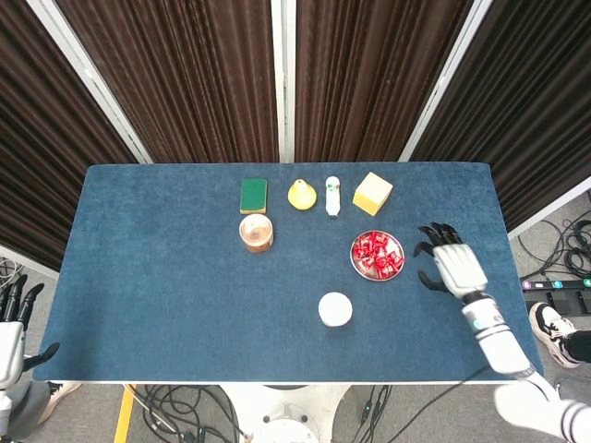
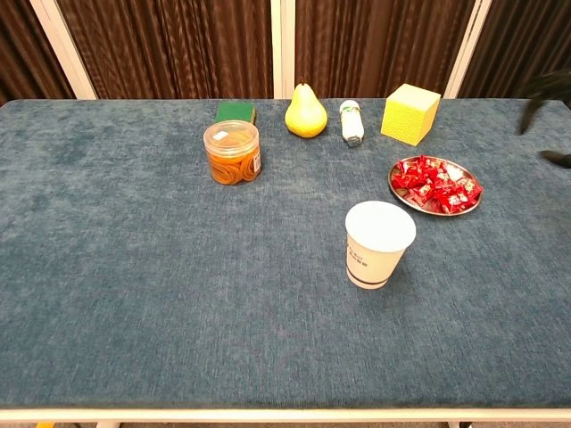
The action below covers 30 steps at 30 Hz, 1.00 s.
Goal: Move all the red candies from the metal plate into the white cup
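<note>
Your right hand [image 1: 452, 266] hovers just beside the metal plate [image 1: 356, 261] with fingers spread, holding nothing, and the red candies [image 2: 434, 185] all sit heaped on the plate, near the upright white cup [image 2: 379, 243]. Grab too broadly into that pile and you may tip the shallow plate or scatter wrappers onto the table [image 1: 157, 268]; swing low toward the cup and you could knock it over.

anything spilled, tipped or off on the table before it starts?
Nothing spilled. The red candies are all heaped on the metal plate, and the white cup stands upright. The only thing lying down is the small white bottle, on its side between the pear and the yellow block.
</note>
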Motion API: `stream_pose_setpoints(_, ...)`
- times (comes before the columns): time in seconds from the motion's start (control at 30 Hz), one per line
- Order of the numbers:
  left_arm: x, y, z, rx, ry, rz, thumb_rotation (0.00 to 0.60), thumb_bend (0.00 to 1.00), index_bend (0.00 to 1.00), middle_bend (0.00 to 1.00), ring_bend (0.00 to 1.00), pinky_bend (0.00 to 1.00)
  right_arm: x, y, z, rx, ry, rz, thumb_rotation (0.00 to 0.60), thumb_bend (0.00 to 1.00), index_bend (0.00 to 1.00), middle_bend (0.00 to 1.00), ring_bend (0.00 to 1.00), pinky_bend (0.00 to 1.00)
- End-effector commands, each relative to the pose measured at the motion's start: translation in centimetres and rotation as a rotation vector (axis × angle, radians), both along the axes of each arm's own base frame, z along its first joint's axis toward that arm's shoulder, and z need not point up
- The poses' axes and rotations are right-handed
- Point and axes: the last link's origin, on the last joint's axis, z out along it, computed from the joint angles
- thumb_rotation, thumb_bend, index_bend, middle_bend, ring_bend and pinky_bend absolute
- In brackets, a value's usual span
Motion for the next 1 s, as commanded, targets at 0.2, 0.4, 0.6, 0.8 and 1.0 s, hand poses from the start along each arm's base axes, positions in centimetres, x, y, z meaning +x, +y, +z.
stream_pose_setpoints(0.2,-0.6,-0.4,0.3,0.01,0.002,0.019,0.6,0.07,0.18,0.11,0.08,0.15,1.3,-4.8,-5.1,0.062,0.082,-0.037,0.6,0.3,0.39,0.09,0.0,0.0)
stream_pose_setpoints(0.4,-0.9,-0.7,0.4,0.015,-0.002,0.029,0.6,0.07,0.18,0.11,0.08,0.15,1.4,-6.2,-6.8,0.088,0.112,-0.058,0.6,0.31,0.39,0.09,0.0,0.0)
stream_pose_setpoints(0.6,-1.1,-0.8,0.5,0.018,-0.007,0.035,0.6,0.07,0.18,0.11,0.08,0.15,1.4,-6.8,-7.8,0.101,0.132,-0.06,0.6,0.31,0.39,0.09,0.0,0.0)
stream_pose_setpoints(0.8,-1.2,-0.9,0.5,0.018,-0.008,0.039,0.6,0.07,0.18,0.11,0.08,0.15,1.5,-6.9,-8.5,0.117,0.148,-0.055,0.6,0.31,0.37,0.09,0.0,0.0)
stream_pose_setpoints(1.0,-1.3,-1.0,0.5,0.02,-0.01,0.043,0.6,0.07,0.18,0.11,0.08,0.15,1.6,-7.0,-9.0,0.134,0.159,-0.054,0.6,0.31,0.37,0.09,0.0,0.0)
